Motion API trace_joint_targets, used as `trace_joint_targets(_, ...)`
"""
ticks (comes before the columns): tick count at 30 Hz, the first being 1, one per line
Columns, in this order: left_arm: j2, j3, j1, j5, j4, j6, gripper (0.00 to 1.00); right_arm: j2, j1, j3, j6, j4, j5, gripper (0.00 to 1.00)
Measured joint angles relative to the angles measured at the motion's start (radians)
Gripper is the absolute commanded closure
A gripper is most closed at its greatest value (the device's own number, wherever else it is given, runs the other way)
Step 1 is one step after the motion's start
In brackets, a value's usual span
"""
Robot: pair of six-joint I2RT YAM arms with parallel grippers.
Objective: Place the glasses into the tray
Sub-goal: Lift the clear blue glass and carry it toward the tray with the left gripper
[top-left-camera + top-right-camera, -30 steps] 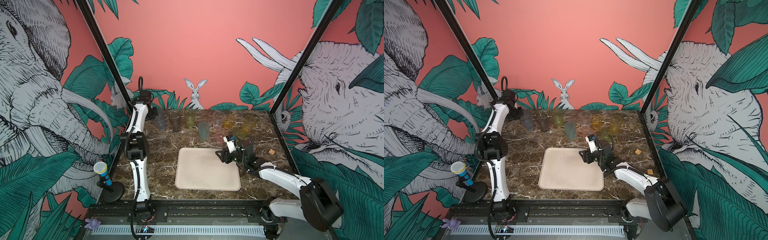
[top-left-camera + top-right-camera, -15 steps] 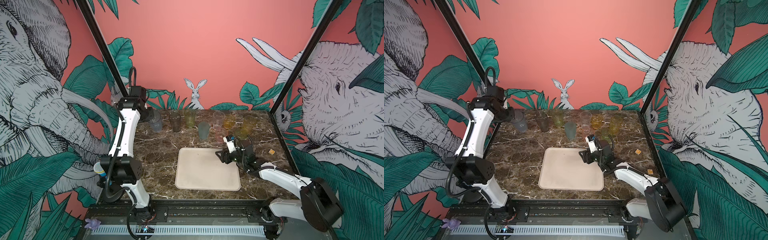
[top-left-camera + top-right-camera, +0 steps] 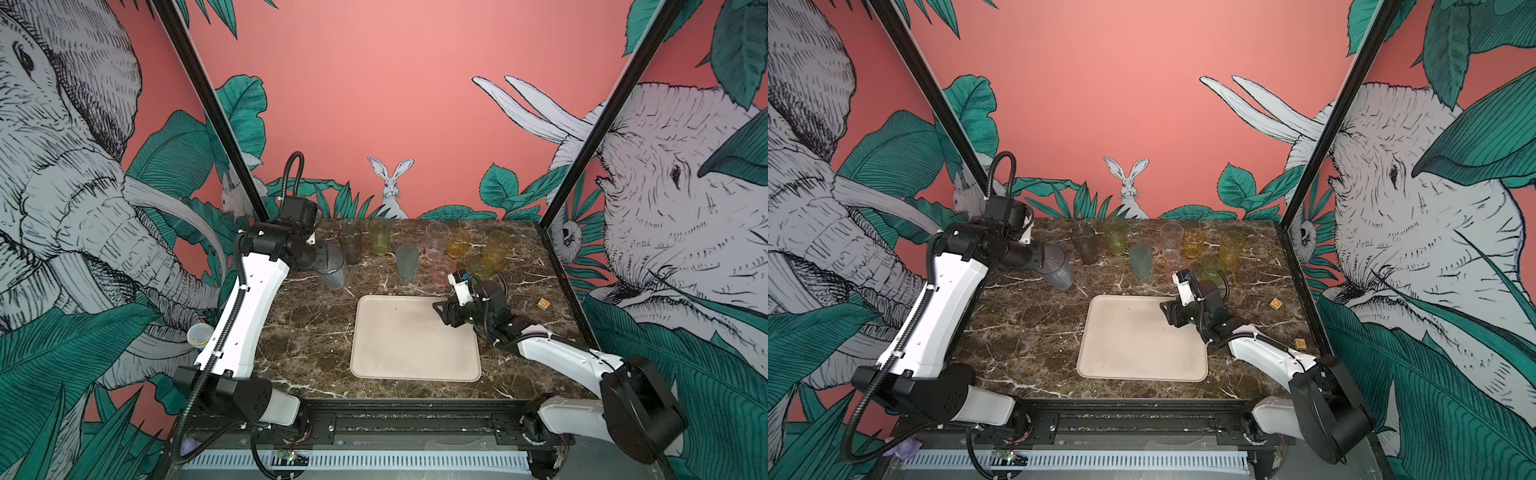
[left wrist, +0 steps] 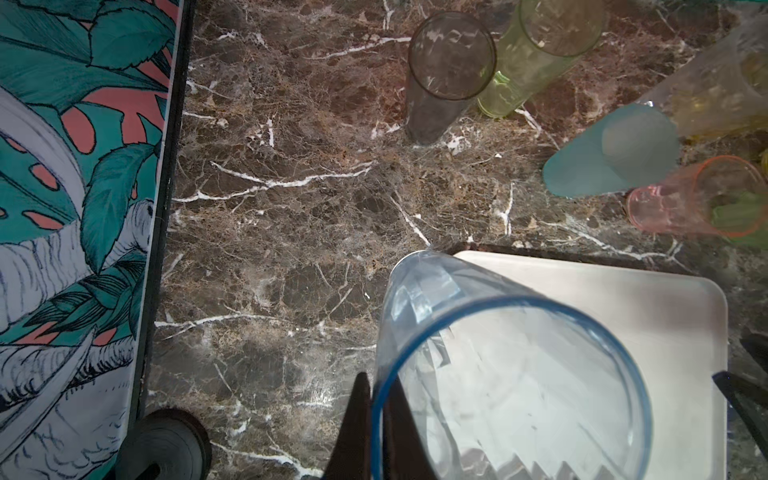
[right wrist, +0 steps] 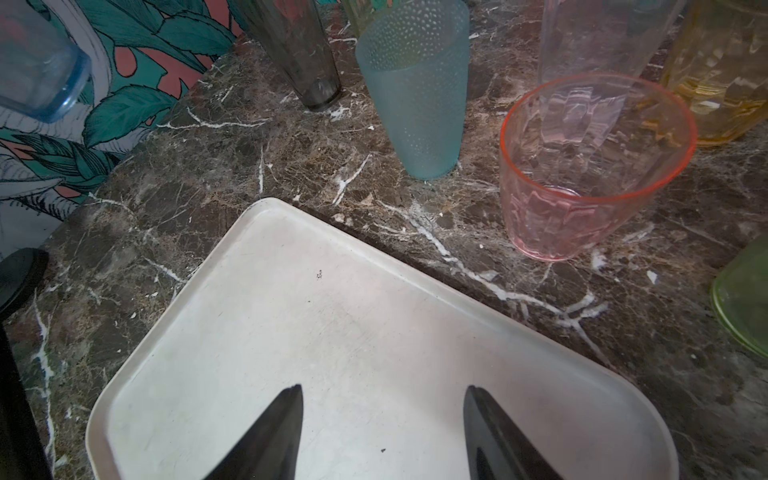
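Observation:
My left gripper (image 4: 376, 384) is shut on the rim of a blue-grey see-through glass (image 4: 498, 374), one finger inside and one outside. In both top views this glass (image 3: 332, 268) (image 3: 1057, 268) hangs tilted over the table, left of the tray's far left corner. The cream tray (image 3: 415, 357) (image 3: 1142, 353) (image 5: 291, 332) holds nothing. My right gripper (image 5: 382, 390) (image 3: 442, 311) stands open over its far right corner. Behind the tray stand the other glasses: smoky (image 3: 350, 245), green (image 3: 379, 237), teal (image 3: 407, 259), clear (image 3: 436, 239), amber (image 3: 458, 244), yellow (image 3: 496, 247) and pink (image 5: 582, 166).
A short green glass (image 3: 478, 266) stands just behind my right wrist. A small orange block (image 3: 543, 304) lies right of the tray. A microphone on a round stand (image 3: 199, 334) sits at the table's front left corner. Black frame posts rise at both back corners.
My left arm has swung its elbow out to the left and carried the blue-grey glass from the back row forward, toward the tray. The right arm has not moved.

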Motion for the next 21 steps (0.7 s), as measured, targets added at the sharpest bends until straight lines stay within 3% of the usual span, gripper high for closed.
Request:
trace_joint_targets(11,-0.052,-0.127,-0.240,-0.061,0.005,-0.088,1.00,-0.016,0.000,0.000,-0.002,0.001,0.049,0.36)
trace_joint_targets(21,-0.049,-0.264,-0.359,-0.074,0.107,-0.147,1.00,-0.018,0.000,0.000,-0.003,0.001,0.087,0.35)
